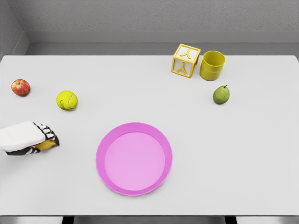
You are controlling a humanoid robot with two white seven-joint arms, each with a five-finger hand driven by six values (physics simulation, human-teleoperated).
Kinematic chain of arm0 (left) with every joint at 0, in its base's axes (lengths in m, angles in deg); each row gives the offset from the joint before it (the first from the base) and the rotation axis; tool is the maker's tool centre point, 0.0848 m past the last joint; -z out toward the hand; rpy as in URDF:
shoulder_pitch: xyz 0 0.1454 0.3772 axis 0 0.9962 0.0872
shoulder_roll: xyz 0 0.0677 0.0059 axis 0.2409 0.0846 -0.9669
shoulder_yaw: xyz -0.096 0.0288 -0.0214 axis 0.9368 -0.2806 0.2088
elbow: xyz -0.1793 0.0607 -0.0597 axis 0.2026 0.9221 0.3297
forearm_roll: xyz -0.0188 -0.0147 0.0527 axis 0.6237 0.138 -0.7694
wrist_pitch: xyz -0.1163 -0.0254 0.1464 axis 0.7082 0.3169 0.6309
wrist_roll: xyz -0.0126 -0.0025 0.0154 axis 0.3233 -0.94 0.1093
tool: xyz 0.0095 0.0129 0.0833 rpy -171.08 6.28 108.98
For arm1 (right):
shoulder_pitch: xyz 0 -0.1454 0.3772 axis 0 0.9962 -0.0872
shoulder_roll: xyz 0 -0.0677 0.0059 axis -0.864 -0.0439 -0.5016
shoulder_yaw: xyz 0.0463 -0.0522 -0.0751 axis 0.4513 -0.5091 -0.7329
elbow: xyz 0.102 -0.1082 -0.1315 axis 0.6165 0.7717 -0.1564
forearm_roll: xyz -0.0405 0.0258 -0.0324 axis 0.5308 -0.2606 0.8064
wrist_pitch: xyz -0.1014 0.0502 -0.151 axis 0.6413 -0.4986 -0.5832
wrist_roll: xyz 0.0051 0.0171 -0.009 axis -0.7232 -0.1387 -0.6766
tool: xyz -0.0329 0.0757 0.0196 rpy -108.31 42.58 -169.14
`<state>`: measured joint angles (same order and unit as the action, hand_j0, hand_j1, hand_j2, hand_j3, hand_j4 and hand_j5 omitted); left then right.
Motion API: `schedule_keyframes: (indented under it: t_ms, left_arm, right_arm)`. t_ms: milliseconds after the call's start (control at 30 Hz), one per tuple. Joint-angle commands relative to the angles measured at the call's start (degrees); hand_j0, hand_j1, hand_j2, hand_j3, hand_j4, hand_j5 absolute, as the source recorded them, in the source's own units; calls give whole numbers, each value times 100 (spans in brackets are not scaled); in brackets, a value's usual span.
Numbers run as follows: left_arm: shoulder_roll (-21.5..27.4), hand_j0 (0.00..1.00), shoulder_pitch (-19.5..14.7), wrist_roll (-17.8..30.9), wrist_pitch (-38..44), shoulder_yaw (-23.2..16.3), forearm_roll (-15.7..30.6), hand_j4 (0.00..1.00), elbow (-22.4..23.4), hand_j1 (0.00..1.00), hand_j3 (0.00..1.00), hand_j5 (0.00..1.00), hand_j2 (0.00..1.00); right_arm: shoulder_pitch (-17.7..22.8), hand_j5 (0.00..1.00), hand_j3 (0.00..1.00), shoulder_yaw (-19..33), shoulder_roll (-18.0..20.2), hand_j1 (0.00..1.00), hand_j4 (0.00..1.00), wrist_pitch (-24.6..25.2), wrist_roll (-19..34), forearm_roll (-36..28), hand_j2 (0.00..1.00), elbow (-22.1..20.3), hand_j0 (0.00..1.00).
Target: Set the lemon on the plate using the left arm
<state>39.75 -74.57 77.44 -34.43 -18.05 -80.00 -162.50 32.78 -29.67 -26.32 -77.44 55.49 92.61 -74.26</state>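
At the left edge my left hand [44,138] lies low on the table with its fingers curled over the lemon [46,145]. Only a small yellow part of the lemon shows under the fingers. The pink round plate [108,140] rests on the table to the right of the hand, near the front, a short gap away. Nothing lies on the plate. My right arm does not show.
A yellow tennis ball [67,100] sits just behind the hand, and a red apple [20,87] lies farther back left. At the back right stand a yellow letter block [185,60] and a yellow cup [212,65], with a green pear [221,94] in front of them.
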Motion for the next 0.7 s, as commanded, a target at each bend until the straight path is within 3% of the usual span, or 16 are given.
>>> schedule_keyframes:
  t_ms: [0,667]
  left_arm:
    - [4,54,0,-2,13,4,107,54,-67,54,54,54,54]
    - [21,52,-53,6,13,4,370,52,-805,52,52,52,52]
  right_arm:
    - [9,100,100,1,0,100,100,0,1,-1,100,6,100]
    - [0,100,100,1,0,100,100,0,1,-1,100,-3,100]
